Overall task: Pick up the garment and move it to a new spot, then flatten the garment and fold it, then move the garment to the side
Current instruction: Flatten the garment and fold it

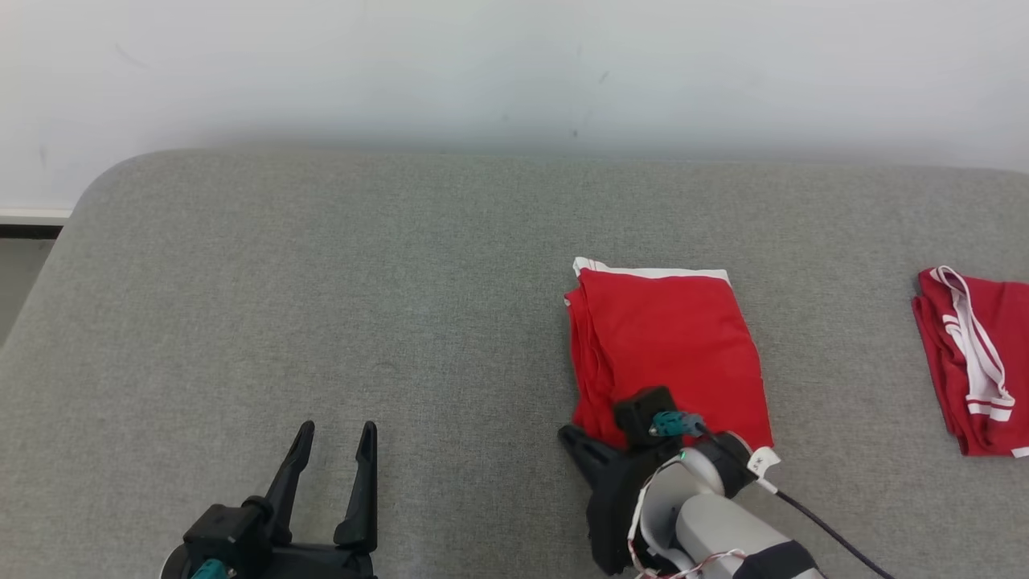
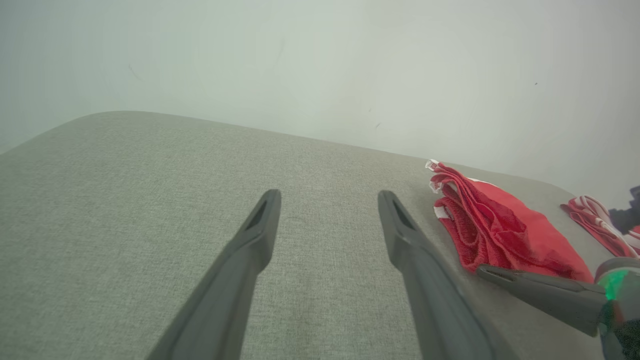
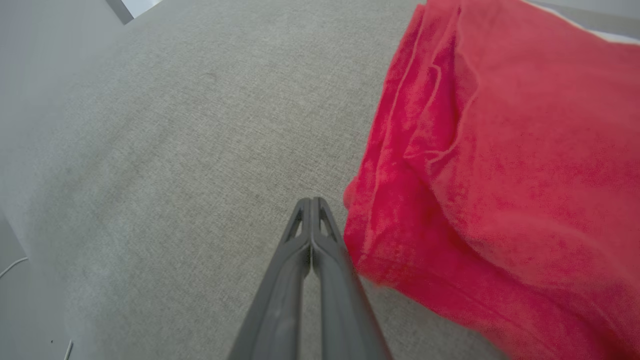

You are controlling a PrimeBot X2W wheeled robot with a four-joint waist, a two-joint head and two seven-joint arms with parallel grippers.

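Red garment (image 1: 667, 354), head view: folded into a neat rectangle with a white hem at the far edge, lying flat just ahead and right of the right jaws. Right jaws are pinched fully together and empty, tips down on the grey cloth at the fold's near-left corner. My read: the fold is done, and the closed jaws act as a wedge to get under the stack or shove it sideways, which is the last step. Left jaws are wide apart, holding nothing, well left of the garment; parked out of the way, I'd guess. Far right of the right jaws lies a second red piece (image 1: 973, 370), white-striped and apart from the work. Probably the side pile.

Left wrist view: left jaws spread over bare grey fabric. Garment sits off to their right, stacked layers showing at its edge, with the right jaws low against its near end.

Right wrist view: right jaws closed tip to tip, nothing between. Garment is immediately right of the tips, touching or nearly; can't tell.

Surface: grey woven upholstered pad (image 1: 321, 281), rounded corner, no clutter near the jaws. Pale wall (image 1: 482, 72) behind, lightly scuffed.
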